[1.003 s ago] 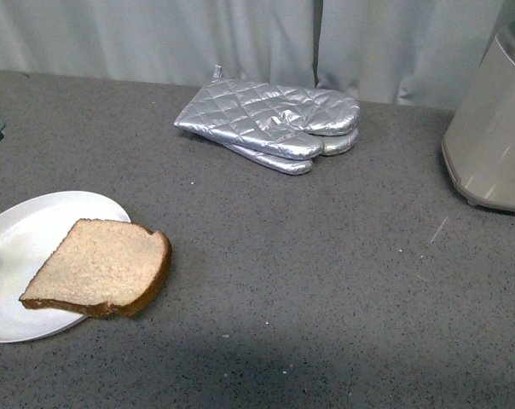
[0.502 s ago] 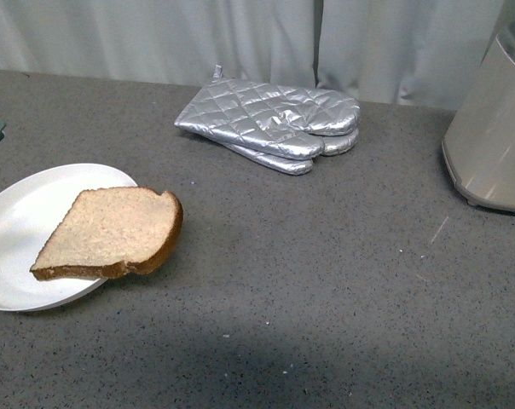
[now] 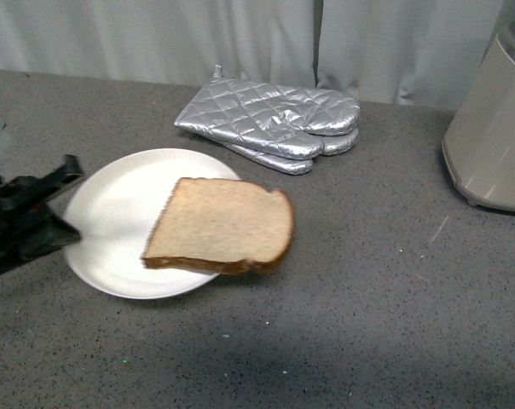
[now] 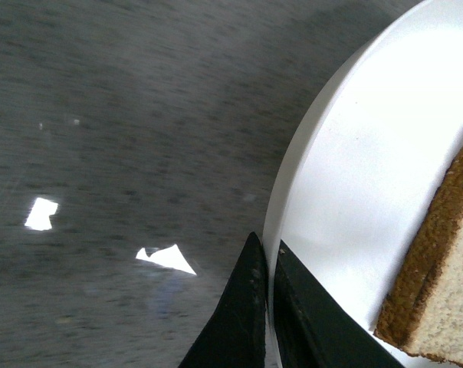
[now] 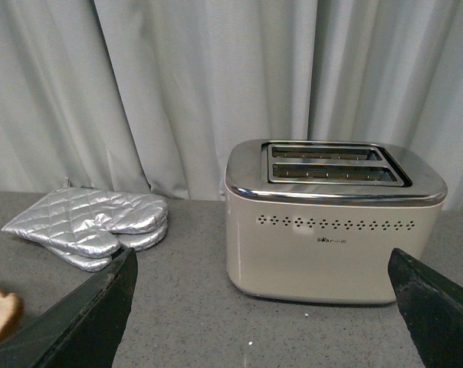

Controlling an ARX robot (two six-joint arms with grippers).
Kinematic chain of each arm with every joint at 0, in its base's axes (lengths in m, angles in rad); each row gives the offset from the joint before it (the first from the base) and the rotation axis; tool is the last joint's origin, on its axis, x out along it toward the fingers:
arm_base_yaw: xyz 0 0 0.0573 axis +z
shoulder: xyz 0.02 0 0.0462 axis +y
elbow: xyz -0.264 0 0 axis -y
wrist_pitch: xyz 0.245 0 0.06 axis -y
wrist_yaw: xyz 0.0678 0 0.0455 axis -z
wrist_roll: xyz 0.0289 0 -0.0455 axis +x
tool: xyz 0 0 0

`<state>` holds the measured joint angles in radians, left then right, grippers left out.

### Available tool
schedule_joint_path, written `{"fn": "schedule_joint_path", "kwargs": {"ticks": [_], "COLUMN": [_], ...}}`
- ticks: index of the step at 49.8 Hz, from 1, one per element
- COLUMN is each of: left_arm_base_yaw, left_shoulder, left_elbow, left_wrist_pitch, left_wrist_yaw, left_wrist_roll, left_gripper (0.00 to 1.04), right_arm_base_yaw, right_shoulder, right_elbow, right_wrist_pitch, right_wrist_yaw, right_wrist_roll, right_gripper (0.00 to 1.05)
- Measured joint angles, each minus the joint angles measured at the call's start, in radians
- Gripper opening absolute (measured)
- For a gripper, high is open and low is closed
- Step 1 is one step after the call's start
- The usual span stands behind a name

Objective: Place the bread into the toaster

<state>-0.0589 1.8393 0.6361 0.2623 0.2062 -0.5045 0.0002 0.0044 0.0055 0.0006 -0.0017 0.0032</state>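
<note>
1. The left gripper [image 4: 267, 253] is clenched on the rim of the white plate [image 4: 346, 176]. Its two black fingers [image 4: 243, 322] stand close together with the rim pinched between them, one on the plate's inner side and the other on its outer side.
2. The bread [image 3: 223, 223] lies flat on the plate, on the side away from those fingers and not touching them. Its far end juts out past the plate's rim, over the grey table [image 3: 368, 324]. The left wrist view shows only a corner of the slice with its brown crust, just beyond the inner finger.
3. The right gripper [image 5: 262, 257] is released. Its dark fingers [image 5: 86, 322] are spread wide and grasp nothing.
4. The toaster [image 5: 331, 222] stands upright on the table straight ahead of the right fingers and apart from them. The two slots in its silver top face up.
5. Two silver oven mitts [image 5: 90, 226] lie stacked ahead of one right finger, beside the toaster but not touching it. They are close to the grey curtain [image 5: 178, 92].
6. The bread is well apart from the toaster. In the front view the mitts lie beyond the plate, farther from the left fingers than the slice is.
</note>
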Motion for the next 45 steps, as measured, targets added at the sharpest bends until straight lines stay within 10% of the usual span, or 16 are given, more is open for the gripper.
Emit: {"fn": "schedule_joint_path", "kwargs": {"ticks": [20, 40, 45], "left_arm_base_yaw": [-0.387, -0.543, -0.534], "left_shoulder": [0.229, 0.341, 0.337], "left_elbow": [0.188, 0.321, 0.315], "left_wrist_pitch": [0.059, 0.059, 0.060], "left_wrist_yaw": [-0.072, -0.077, -0.090], "left_wrist_roll": [-0.277, -0.395, -0.407], "left_gripper": [0.04, 0.04, 0.23], "right_arm_base_yaw": [0.000, 0.000, 0.000], "right_shoulder": [0.000, 0.000, 0.000], "right_elbow": [0.000, 0.000, 0.000], "right_wrist_pitch": [0.000, 0.000, 0.000], "right_wrist_yaw": [0.000, 0.000, 0.000], "right_wrist_roll": [0.000, 0.000, 0.000], "right_gripper": [0.95, 0.95, 0.95]}}
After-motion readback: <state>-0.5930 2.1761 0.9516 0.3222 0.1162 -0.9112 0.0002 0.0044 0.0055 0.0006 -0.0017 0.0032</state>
